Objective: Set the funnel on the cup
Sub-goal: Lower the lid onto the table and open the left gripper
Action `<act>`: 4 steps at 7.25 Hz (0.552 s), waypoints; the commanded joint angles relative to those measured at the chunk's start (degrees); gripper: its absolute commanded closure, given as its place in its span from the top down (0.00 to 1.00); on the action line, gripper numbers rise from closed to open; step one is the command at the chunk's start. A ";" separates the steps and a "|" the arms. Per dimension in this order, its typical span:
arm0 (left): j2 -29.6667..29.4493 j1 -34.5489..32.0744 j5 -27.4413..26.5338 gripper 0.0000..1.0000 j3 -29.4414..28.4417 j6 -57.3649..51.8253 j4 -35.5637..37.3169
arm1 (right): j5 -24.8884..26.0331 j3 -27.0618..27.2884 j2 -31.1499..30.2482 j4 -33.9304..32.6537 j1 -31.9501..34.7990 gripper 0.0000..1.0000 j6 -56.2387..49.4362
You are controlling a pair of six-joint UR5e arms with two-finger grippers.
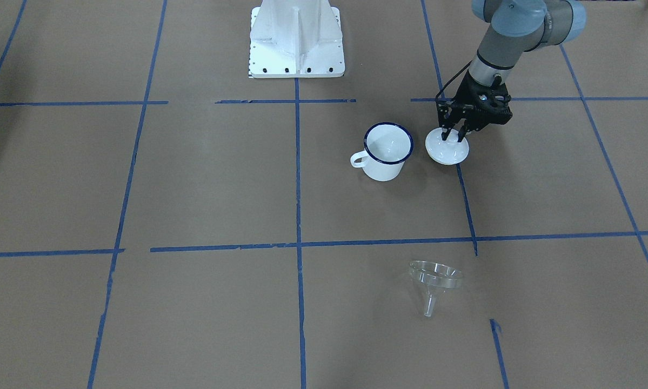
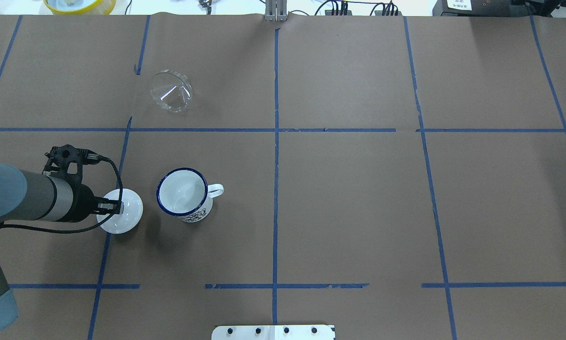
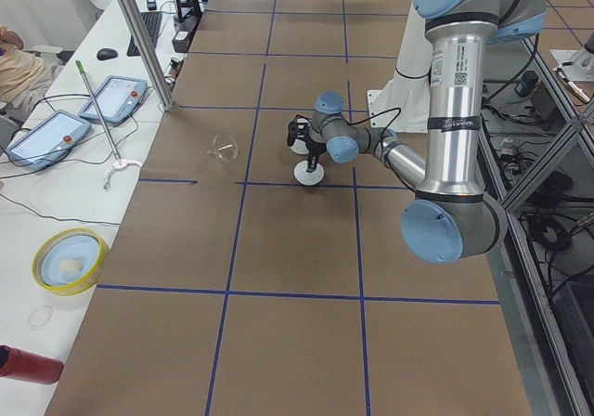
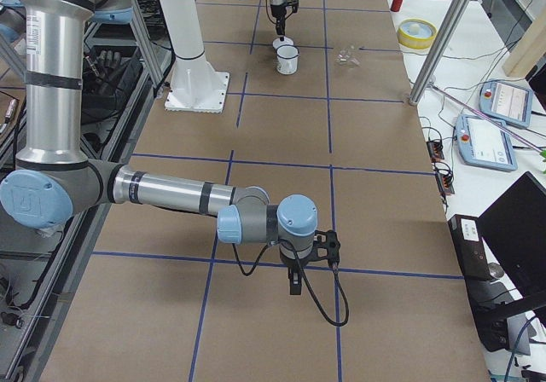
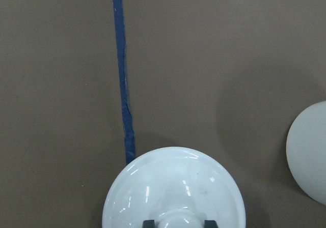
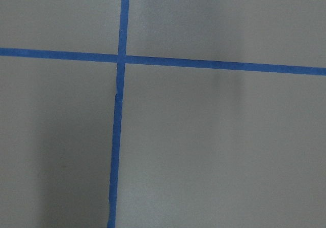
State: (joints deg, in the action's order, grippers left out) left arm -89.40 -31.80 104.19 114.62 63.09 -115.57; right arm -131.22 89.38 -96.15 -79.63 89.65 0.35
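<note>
The clear plastic funnel [image 1: 434, 278] lies on its side on the brown paper, far from the robot's base; it also shows in the overhead view [image 2: 172, 92]. The white cup [image 1: 388, 148] with the dark blue rim [image 2: 183, 198] stands upright and empty, handle pointing away from my left arm. My left gripper [image 1: 453, 132] is beside the cup, shut on the knob of a round white lid [image 1: 447, 151] that it holds above the table. In the left wrist view the fingertips [image 5: 148, 223] flank the knob. My right gripper [image 4: 294, 284] hangs low over bare paper far from these things; I cannot tell whether it is open.
The robot's white base plate [image 1: 296, 48] stands behind the cup. Blue tape lines [image 1: 298, 178] divide the brown paper into squares. The cup's side shows at the right edge of the left wrist view [image 5: 310, 151]. A yellow bowl [image 2: 80, 4] sits beyond the far table edge.
</note>
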 commanded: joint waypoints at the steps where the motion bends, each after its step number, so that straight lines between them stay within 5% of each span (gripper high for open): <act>1: -0.68 0.16 -0.04 0.00 -0.79 0.01 -0.01 | 0.00 0.00 0.00 0.00 0.00 1.00 0.00; 4: -1.57 0.24 -0.04 0.00 -1.77 -0.08 -0.01 | 0.00 0.00 0.00 0.00 0.00 1.00 0.00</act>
State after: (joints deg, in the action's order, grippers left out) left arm -90.80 -31.62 104.15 113.05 63.03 -115.58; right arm -131.22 89.39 -96.15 -79.63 89.65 0.35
